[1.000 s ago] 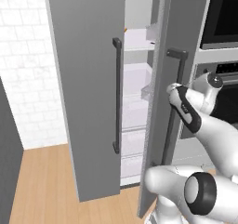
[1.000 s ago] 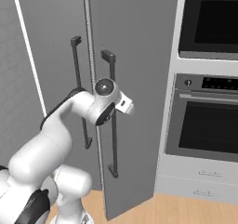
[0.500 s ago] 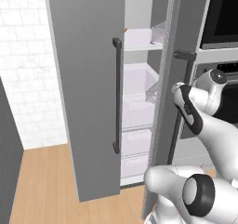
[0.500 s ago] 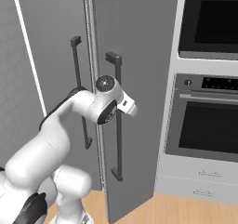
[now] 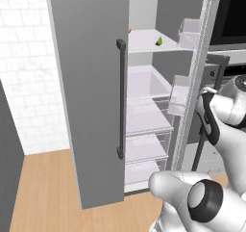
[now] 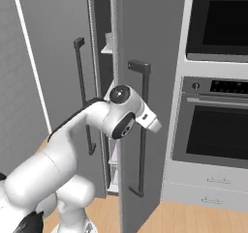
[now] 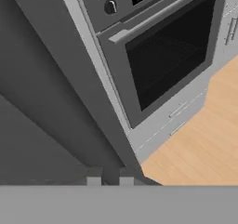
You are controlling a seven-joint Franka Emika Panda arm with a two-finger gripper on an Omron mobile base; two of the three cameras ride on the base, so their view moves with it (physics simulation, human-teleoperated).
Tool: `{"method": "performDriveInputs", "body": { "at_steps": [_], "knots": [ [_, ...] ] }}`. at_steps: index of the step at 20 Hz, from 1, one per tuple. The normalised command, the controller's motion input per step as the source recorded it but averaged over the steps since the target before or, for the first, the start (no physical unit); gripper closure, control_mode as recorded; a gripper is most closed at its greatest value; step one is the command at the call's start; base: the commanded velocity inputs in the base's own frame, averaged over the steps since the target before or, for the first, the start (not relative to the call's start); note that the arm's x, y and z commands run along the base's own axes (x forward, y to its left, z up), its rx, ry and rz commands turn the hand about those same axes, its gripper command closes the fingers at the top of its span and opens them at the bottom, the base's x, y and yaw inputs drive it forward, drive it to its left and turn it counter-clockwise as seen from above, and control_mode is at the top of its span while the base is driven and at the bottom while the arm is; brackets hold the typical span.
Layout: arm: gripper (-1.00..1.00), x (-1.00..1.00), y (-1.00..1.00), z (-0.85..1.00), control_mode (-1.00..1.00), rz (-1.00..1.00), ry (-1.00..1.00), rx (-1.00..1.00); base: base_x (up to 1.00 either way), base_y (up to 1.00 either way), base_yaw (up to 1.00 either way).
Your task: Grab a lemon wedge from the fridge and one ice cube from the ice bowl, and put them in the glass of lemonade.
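A simulated kitchen with a pale wood floor (image 5: 48,187), a white tiled wall (image 5: 24,72) to my left and a black oven (image 6: 213,130) set in grey cabinetry to my right. In front of me stands the fridge (image 5: 91,96), a tall matte grey cabinet; the left door is shut, the right one stands swung out, and between them I can see white shelves and clear drawers. The left door carries a long dark vertical handle (image 5: 120,98), and the right door has its own dark bar handle (image 6: 142,130). On an upper shelf (image 5: 144,45) lies the lemon wedge (image 5: 159,41), a tiny yellow-green piece near the shelf's right side, with a tiny orange item (image 5: 129,31) at the shelf's left edge, well apart from it. My gripper (image 7: 110,180) is clenched, fingertips (image 7: 94,181) drawn close together at the bottom of the hand view, pressed up against the grey face of the right door beside the oven; I cannot tell from these views whether anything sits between them. My arm reaches from the base toward the right door's outer side.
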Motion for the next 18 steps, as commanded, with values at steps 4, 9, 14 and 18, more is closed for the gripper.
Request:
{"method": "performDriveInputs", "body": {
  "at_steps": [4,9,14,18],
  "knots": [
    [-1.00,-0.09,-0.62,0.00,-1.00,-0.15,0.00,0.00,0.00,0.00,0.00],
    [-1.00,-0.45,0.13,0.34,-1.00,-0.01,-0.01,-0.02,0.00,0.00,0.00],
    [-1.00,-1.00,0.77,0.76,-1.00,0.12,-0.04,-0.17,0.00,0.00,0.00],
    [-1.00,-0.70,0.99,0.69,-1.00,0.15,0.00,-0.26,0.00,0.00,0.00]
  ]
}}
